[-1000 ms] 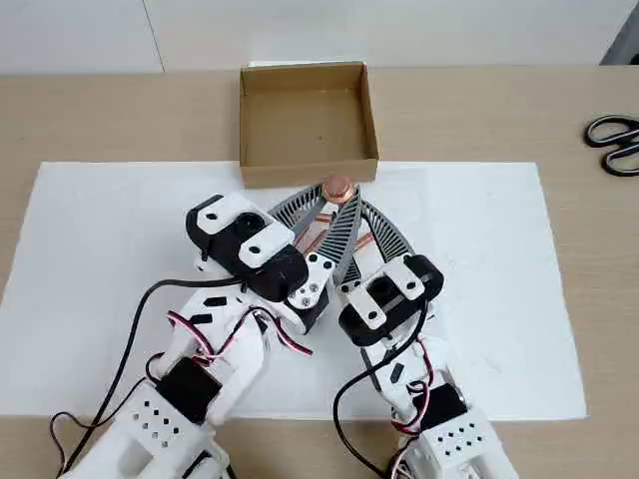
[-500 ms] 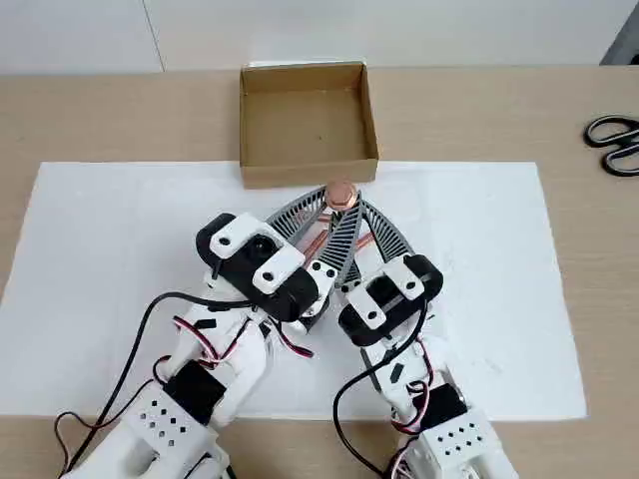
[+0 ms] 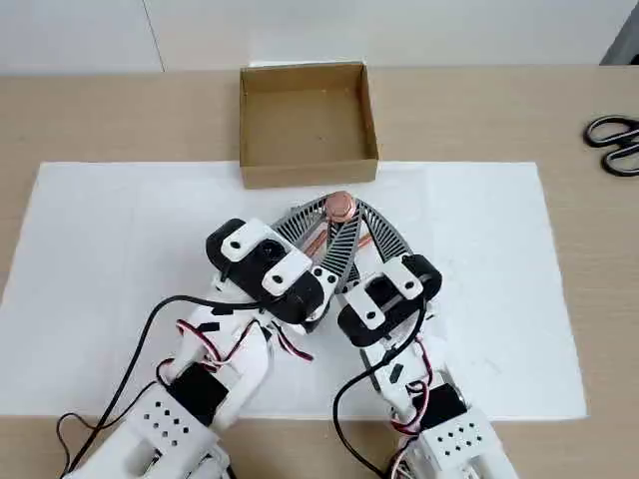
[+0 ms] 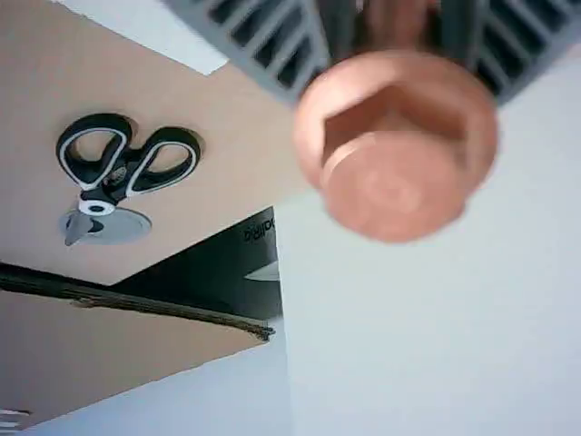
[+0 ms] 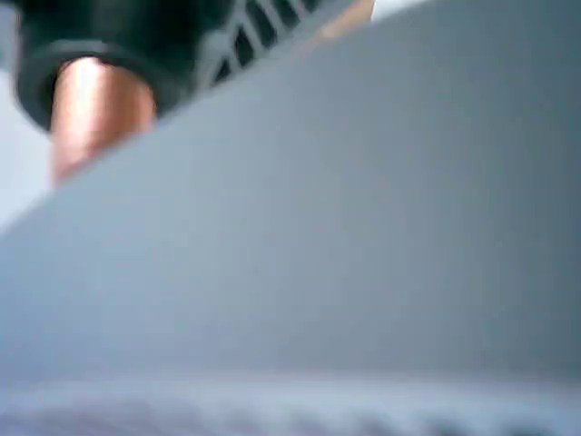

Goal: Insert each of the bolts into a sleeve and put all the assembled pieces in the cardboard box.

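The left gripper is clamped on the copper bolt. Its ribbed fingers lie on either side of the shank, and the hexagonal head juts out past the tips. The right gripper meets the same spot from the right; I cannot tell whether it grips anything. The bolt's long axis runs up and down, head at the top. The box sits directly beyond on the surface, its near wall just past the head and not touching it. The coming move looks like a short lift forward over that wall, carried by the left arm.
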{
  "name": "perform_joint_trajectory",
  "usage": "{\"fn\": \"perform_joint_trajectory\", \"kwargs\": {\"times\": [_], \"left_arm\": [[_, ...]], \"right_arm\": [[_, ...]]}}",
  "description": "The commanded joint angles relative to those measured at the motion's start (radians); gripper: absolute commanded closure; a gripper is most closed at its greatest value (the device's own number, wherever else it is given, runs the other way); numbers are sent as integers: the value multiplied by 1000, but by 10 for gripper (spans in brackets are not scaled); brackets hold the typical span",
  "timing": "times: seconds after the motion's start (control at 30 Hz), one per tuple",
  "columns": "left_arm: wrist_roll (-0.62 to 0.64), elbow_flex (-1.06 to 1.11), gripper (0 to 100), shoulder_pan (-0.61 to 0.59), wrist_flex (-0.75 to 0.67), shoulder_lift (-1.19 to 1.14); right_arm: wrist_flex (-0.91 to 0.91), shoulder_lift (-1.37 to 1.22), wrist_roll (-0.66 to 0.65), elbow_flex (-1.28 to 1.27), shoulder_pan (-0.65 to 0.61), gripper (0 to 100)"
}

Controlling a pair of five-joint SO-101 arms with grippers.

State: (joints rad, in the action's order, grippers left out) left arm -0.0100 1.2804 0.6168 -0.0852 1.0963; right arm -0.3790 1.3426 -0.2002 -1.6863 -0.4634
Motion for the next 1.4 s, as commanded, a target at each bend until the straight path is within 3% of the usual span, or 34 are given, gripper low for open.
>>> {"fn": "perform_joint_trajectory", "kwargs": {"times": [0.0, 0.1, 0.27, 0.37, 0.57, 0.83, 0.97, 1.17, 1.37], "left_arm": [[-5, -4, 994, -5, 5, 15], [-6, -28, 980, -5, 98, 17], [-46, -79, 799, -3, 331, 17], [-46, -91, 753, -6, 364, 17], [-49, -117, 769, -52, 362, 17], [-49, -231, 769, -296, 364, 18], [-49, -309, 773, -333, 373, 117], [-49, -251, 987, -334, 606, 419], [-48, -42, 994, -339, 902, 740]], "right_arm": [[-28, 18, -5, -5, -1, 994], [-28, 18, -5, -5, -1, 994], [-28, 18, -6, -5, -1, 994], [-28, 18, -6, -5, -1, 994], [-28, 18, -6, -5, -1, 994], [-28, 18, -6, -5, 4, 994], [-28, 18, -6, -5, 4, 994], [-28, 18, -6, -5, 4, 994], [-28, 18, -2, 11, 51, 994]]}}
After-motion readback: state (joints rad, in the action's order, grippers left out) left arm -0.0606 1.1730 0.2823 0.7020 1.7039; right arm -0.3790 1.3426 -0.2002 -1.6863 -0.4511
